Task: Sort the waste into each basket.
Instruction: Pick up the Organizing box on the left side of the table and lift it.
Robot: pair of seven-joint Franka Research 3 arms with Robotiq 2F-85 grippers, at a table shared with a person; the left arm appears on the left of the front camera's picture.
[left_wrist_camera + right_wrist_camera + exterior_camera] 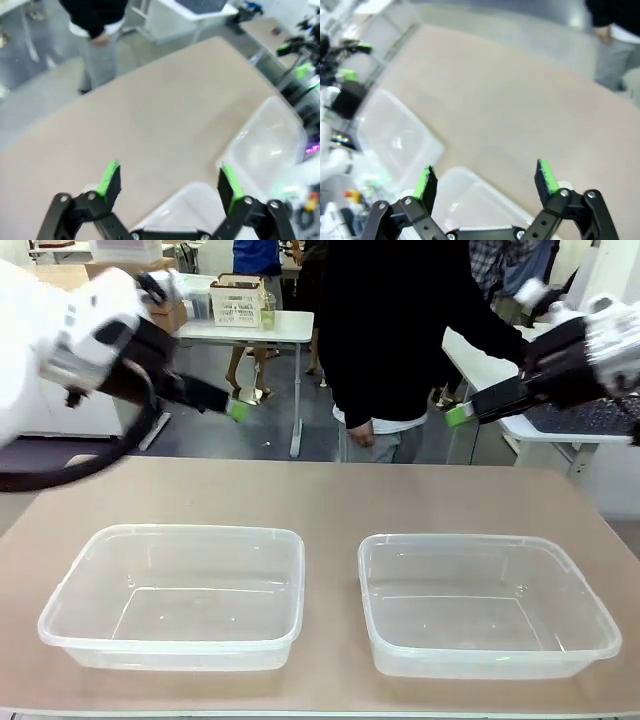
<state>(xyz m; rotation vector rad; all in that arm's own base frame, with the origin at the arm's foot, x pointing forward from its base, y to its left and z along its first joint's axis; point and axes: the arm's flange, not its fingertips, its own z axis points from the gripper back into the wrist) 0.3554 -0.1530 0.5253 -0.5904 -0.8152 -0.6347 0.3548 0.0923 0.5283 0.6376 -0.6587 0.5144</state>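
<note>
above table [320, 498], left tool [238, 410], right tool [456, 417] agape

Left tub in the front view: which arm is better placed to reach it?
Left. The left gripper hangs open nearer the left tub; the right gripper, also open, hangs nearer the right tub.

On the tan table [330, 495], one clear rectangular plastic tub [190, 531] lies below the left gripper [237, 410] and its fingers. Its twin tub [470, 538] sits to the right, apart, below the right gripper [457, 417]. A black-topped person [400, 330] stands beyond both, behind the table.
</note>
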